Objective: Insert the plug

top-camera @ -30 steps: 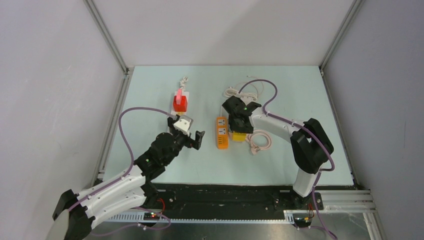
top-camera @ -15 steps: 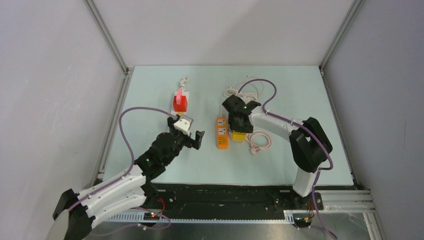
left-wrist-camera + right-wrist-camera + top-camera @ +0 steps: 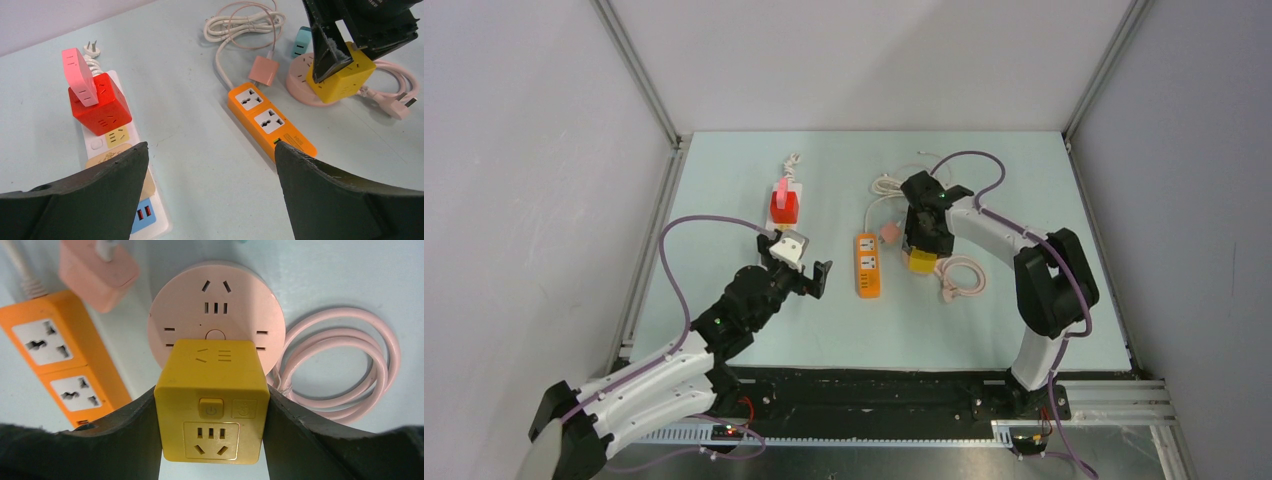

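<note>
At pink socket [image 3: 217, 300], R claw [image 3: 211, 396] gripping yellow cube [image 3: 210, 367]

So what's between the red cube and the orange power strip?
Only bare table between the red cube and the orange power strip; the left wrist view shows it.

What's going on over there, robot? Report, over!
Left gripper open, near the white strip. Right gripper shut on yellow cube plug, over the pink round socket; seated or not, unclear. Pink charger beside the socket, not blocking.
</note>
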You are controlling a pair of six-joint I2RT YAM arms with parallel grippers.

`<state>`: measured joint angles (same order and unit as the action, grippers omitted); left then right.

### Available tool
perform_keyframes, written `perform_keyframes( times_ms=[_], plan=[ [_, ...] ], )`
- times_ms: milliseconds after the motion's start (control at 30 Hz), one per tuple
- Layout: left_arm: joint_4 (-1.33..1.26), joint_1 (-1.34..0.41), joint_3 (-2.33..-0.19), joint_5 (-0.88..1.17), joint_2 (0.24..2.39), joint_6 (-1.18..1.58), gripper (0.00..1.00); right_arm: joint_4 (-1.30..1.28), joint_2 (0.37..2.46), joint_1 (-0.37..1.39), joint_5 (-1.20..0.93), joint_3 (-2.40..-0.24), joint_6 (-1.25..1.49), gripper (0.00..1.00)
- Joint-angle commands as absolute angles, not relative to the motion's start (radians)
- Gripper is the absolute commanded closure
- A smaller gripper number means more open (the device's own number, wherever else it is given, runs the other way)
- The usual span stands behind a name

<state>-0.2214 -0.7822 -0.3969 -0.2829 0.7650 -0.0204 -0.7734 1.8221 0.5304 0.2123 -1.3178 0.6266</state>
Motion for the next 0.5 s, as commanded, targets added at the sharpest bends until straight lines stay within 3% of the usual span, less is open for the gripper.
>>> perform_keyframes(
  times_ms=[0,33,67,167,200,267,333,467],
  plan=[
    [-0.239,-0.776,-0.418,-0.302,0.749,-0.045,0.0,-1.008,1.947,0.478,0.253,-1.208,0.581,0.91],
    [-0.239,-0.775,-0.418,-0.302,0.749,-0.046,0.0,-1.012,1.95,0.476,0.249,-1.216,0.577,0.85],
    [-0.238,-0.777,-0.419,-0.303,0.749,-0.047,0.0,-1.014,1.952,0.476,0.246,-1.222,0.57,0.7],
    [-0.236,-0.776,-0.419,-0.306,0.746,-0.05,0.0,-0.996,1.933,0.487,0.23,-1.268,0.562,0.42],
    [-0.236,-0.776,-0.419,-0.308,0.748,-0.051,0.0,-0.991,1.919,0.488,0.214,-1.281,0.563,0.26],
    [-0.234,-0.776,-0.42,-0.314,0.748,-0.049,0.0,-0.977,1.898,0.487,0.196,-1.341,0.566,0.1],
    [-0.235,-0.777,-0.423,-0.35,0.749,-0.039,0.0,-0.973,1.884,0.485,0.195,-1.413,0.569,0.03],
    [-0.236,-0.774,-0.43,-0.457,0.726,-0.023,0.0,-1.015,1.871,0.496,0.27,-1.571,0.546,0.01]
  ],
)
